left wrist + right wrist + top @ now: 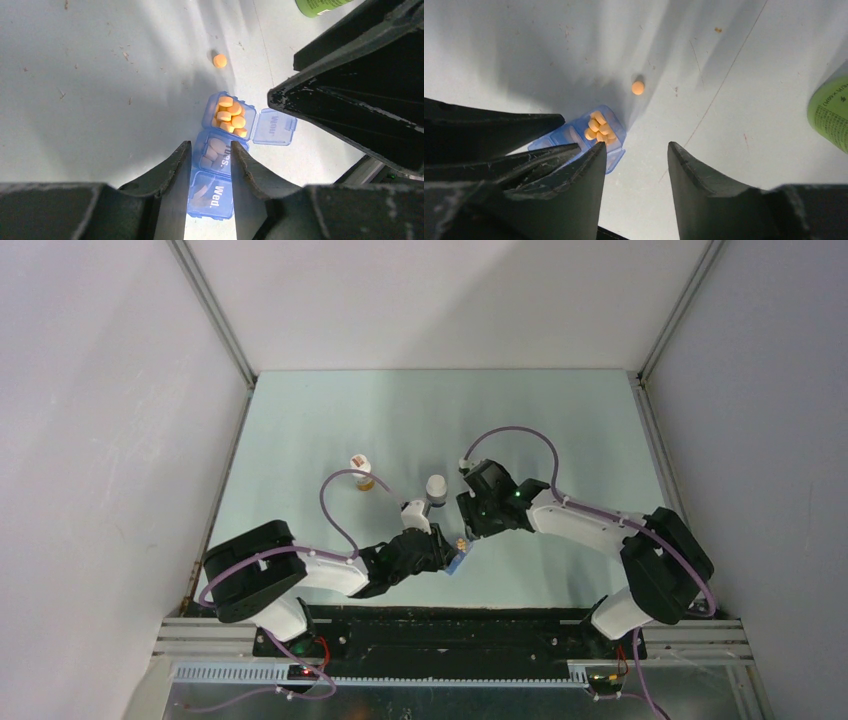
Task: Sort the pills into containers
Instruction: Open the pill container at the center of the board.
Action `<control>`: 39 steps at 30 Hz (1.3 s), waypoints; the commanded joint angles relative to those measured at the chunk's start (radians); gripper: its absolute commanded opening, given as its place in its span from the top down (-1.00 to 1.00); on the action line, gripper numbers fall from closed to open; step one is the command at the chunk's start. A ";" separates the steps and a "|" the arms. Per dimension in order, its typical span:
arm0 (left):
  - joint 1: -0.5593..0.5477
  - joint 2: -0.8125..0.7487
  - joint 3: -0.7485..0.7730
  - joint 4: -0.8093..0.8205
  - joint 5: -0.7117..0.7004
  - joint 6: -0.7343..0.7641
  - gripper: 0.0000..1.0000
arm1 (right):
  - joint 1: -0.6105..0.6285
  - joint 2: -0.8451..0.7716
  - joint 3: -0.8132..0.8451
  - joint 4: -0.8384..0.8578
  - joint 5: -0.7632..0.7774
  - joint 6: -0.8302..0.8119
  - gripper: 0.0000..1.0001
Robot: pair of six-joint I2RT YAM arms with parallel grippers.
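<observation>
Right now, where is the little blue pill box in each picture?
Top external: the pill box is a small blue patch low in the middle, at the tip of the left tool.
Left wrist: bottom centre, gripped between that tool's fingers.
Right wrist: left of centre, partly behind a finger of the right tool.
Shared landmark: the orange pills heaped in its open end compartment; from the top, just an orange speck.

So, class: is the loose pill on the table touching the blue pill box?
Apart: the left wrist view shows bare table between the loose pill and the pill box.
</observation>
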 commanded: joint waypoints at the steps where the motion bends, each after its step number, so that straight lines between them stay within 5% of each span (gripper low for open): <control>1: 0.002 0.025 -0.021 -0.142 -0.073 0.009 0.26 | -0.003 -0.045 0.018 -0.066 -0.020 -0.036 0.07; 8: 0.002 0.025 -0.021 -0.143 -0.075 0.009 0.26 | -0.003 -0.064 -0.026 -0.058 -0.035 -0.030 0.38; 19: 0.001 0.021 -0.021 -0.142 -0.070 0.019 0.26 | 0.015 -0.041 -0.123 0.022 -0.110 0.010 0.48; 28: 0.002 0.013 -0.021 -0.139 -0.061 0.047 0.26 | 0.039 -0.059 -0.140 0.106 -0.052 0.065 0.39; 35: 0.002 0.007 -0.018 -0.141 -0.061 0.079 0.26 | 0.050 -0.121 -0.169 0.202 -0.053 0.135 0.03; 39: 0.001 0.007 -0.017 -0.139 -0.061 0.087 0.28 | 0.044 -0.083 -0.170 0.234 -0.059 0.158 -0.01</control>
